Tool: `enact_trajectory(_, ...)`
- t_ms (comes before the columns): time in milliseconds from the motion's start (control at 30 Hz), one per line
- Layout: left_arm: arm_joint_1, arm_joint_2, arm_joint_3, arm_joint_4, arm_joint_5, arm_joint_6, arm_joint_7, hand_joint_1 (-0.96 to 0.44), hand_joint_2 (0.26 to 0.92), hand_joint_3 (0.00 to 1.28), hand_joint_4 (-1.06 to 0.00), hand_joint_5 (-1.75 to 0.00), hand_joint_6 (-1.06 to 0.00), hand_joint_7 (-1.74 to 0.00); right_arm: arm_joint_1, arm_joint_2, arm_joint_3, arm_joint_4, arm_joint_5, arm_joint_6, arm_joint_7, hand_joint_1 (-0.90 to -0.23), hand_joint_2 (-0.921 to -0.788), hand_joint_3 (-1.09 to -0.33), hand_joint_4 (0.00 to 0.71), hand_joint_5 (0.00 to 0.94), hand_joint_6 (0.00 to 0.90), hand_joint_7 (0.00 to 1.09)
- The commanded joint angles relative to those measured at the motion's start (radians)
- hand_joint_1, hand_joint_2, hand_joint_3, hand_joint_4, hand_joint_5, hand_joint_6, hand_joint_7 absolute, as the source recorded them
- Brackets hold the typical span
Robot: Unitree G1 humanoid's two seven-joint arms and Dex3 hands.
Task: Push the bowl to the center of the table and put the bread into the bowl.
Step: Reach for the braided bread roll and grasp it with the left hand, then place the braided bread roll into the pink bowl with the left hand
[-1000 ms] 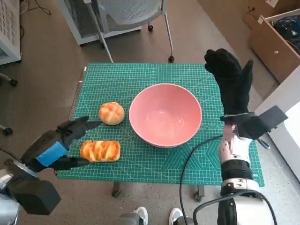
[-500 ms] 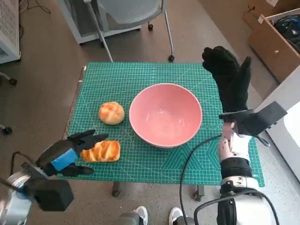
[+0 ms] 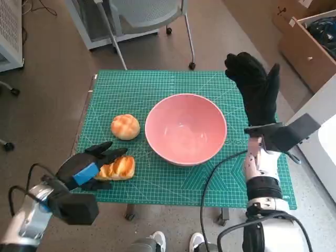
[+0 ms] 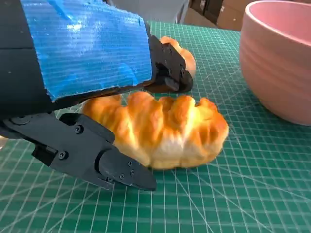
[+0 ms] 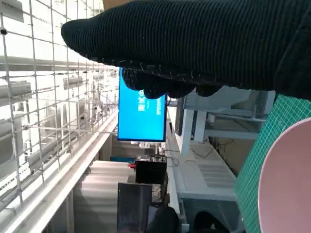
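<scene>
While our left hand (image 3: 90, 169) straddles the near end of the braided loaf (image 4: 160, 127), fingers spread to either side of it, we cannot yet say from the wrist view that any finger presses the crust; we judge the hand apart and holding nothing. That loaf lies on the green cutting mat (image 3: 157, 84) at its front left, and we expect it to be light and soft, with a glossy crust that may slip and a crumb that will crush under a hard squeeze; the best hold looks to be across its short width near the middle, fingers on one long flank and thumb on the other, closed only until it lifts. Just behind it sits the round bun (image 3: 125, 126), probably as light and springy, best cupped from above around its widest part. Next comes the pink bowl (image 3: 185, 128), close to the middle of the mat; it looks stiff and smooth, likely to slide easily on the mat when nudged low on its wall, and to tip if pushed at the rim. Farthest right, our right hand (image 3: 257, 89) hangs above the table's far right corner, beside the bowl and apart from it, fingers extended and empty.
</scene>
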Motion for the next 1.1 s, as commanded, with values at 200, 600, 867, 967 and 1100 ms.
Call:
enact_trajectory(200,-0.035,0.004,-0.05,0.05,0.036,-0.056,0.067,-0.03,0.916,0.14,-0.58,-1.04,-0.56,-1.01,0.027,0.003,-0.002,0.0,0.005,0.0,0.008,-0.624,-0.921,-0.768,0.184,0.001,0.096,0.31)
enact_trajectory(600,0.017,0.051,0.068,-0.215,-0.141,-0.054,-0.02,0.0,0.92,0.1,-0.6,-1.29,-0.65,-1.1,0.035,-0.001,-0.011,0.003,0.013,-0.014,0.016,-0.622,-0.921,-0.765,0.185,0.001,0.096,0.31)
enact_trajectory(867,-0.001,0.029,0.173,-0.436,-0.323,0.0,-0.067,0.0,0.92,0.05,-0.65,-1.19,-0.71,-1.09,0.029,-0.004,-0.014,0.019,0.015,-0.021,0.018,-0.616,-0.921,-0.766,0.185,0.001,0.094,0.31)
enact_trajectory(967,-0.046,0.016,0.195,-0.482,-0.376,0.026,-0.073,0.0,0.911,0.03,-0.69,-1.14,-0.74,-1.07,0.026,-0.004,-0.017,0.027,0.015,-0.021,0.018,-0.613,-0.921,-0.766,0.185,0.001,0.093,0.32)
enact_trajectory(1100,-0.142,-0.013,0.197,-0.491,-0.406,0.053,-0.065,0.0,0.905,0.02,-0.72,-1.1,-0.77,-1.06,0.022,-0.003,-0.017,0.036,0.011,-0.022,0.013,-0.613,-0.921,-0.766,0.184,0.0,0.092,0.32)
